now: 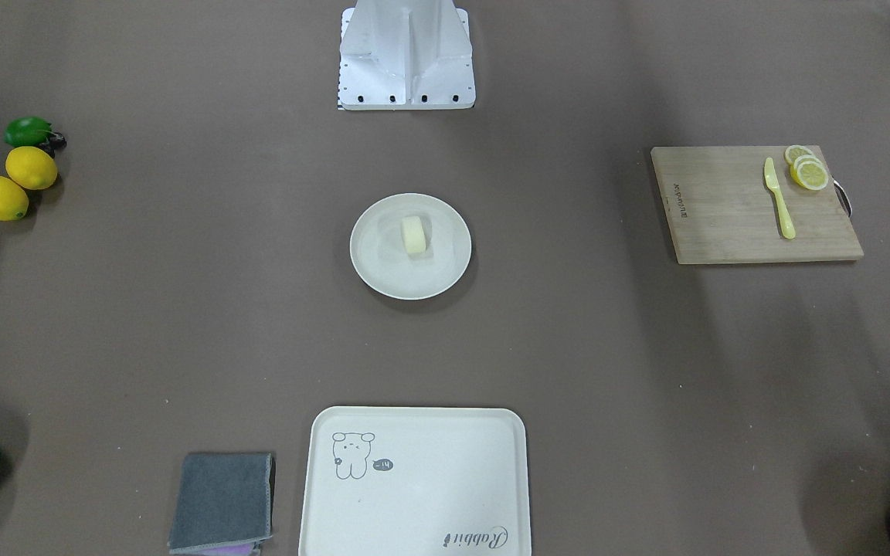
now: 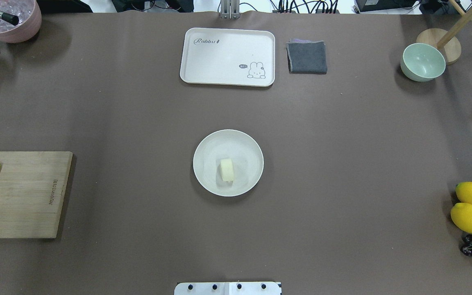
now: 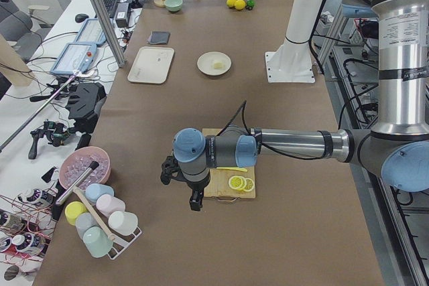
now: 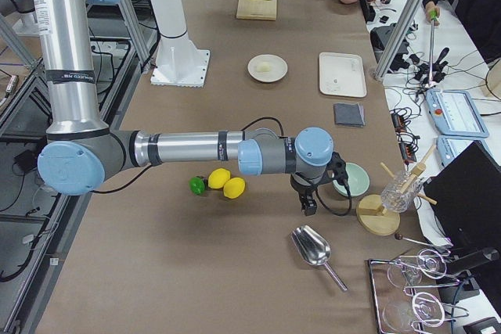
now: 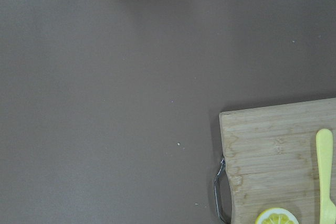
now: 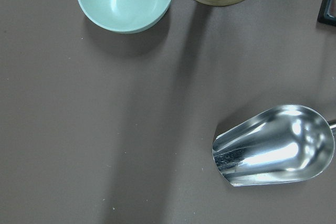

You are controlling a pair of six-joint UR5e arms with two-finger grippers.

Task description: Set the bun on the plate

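The pale cream bun (image 1: 414, 235) (image 2: 227, 170) lies on its side inside the round cream-white plate (image 1: 374, 272) (image 2: 209, 147) at the table's middle, a little toward the robot's base. Neither gripper is near it. The left gripper (image 3: 194, 200) hangs past the cutting board's end, far from the plate; it shows only in the exterior left view, so I cannot tell if it is open or shut. The right gripper (image 4: 310, 207) hovers at the opposite end between the lemons and the green bowl, seen only in the exterior right view; its state I cannot tell.
A wooden cutting board (image 1: 731, 208) holds a yellow knife (image 1: 779, 198) and lemon slices (image 1: 808, 171). A cream tray (image 2: 228, 56), a grey cloth (image 2: 307, 57) and a green bowl (image 2: 422, 62) line the far edge. Two lemons (image 2: 470, 207) and a metal scoop (image 6: 275, 146) lie at the right end.
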